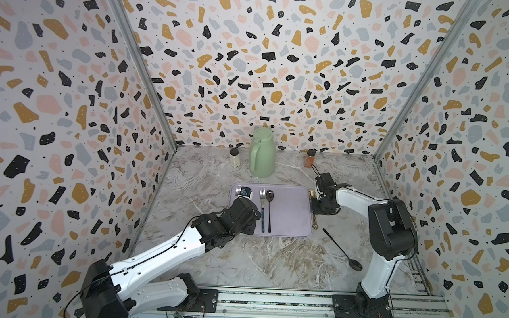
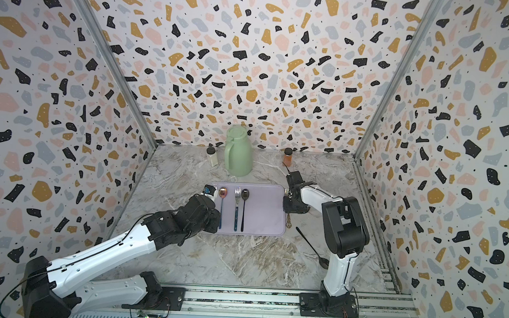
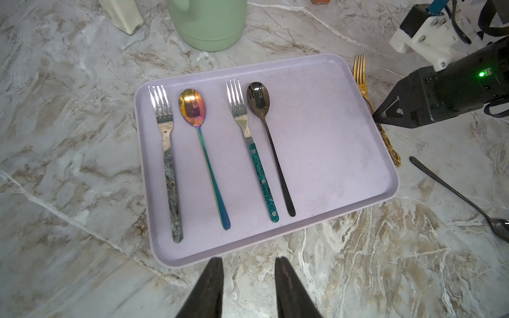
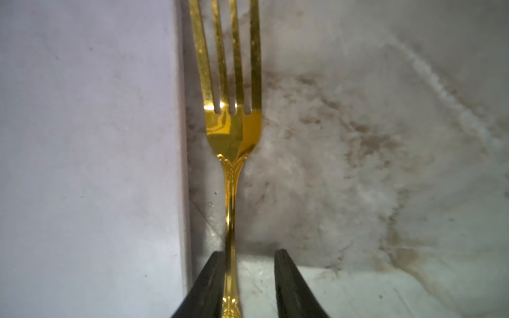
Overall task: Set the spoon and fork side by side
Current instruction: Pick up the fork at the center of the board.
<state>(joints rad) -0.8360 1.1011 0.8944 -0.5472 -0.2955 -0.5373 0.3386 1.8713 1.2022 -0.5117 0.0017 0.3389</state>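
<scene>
Two pairs already lie done on the tray (image 3: 330, 137). At its left, a grey-handled fork (image 3: 165, 143) sits beside a rainbow spoon (image 3: 192, 107). Toward the middle, a teal-handled fork (image 3: 248, 137) sits beside a black spoon (image 3: 259, 96). In each pair the two pieces run parallel, heads toward the far side. The right part of the tray is bare.

What you have left looks like one more pair. The gold fork (image 4: 234, 132) lies on the table (image 3: 358, 261), just off the tray's right edge and parallel to it. The dark spoon (image 1: 340, 246) lies slanted on the table, farther right and nearer, well apart from the fork.

Your right gripper (image 4: 249, 254) is down over the gold fork's handle. The jaws are parted around it with one finger right against the handle, so nothing is clamped yet. Your left gripper (image 3: 249, 261) hangs by the tray's near left, spread and empty.

As I read it, you are about two thirds through: closing on the fork comes next, then the spoon.
</scene>
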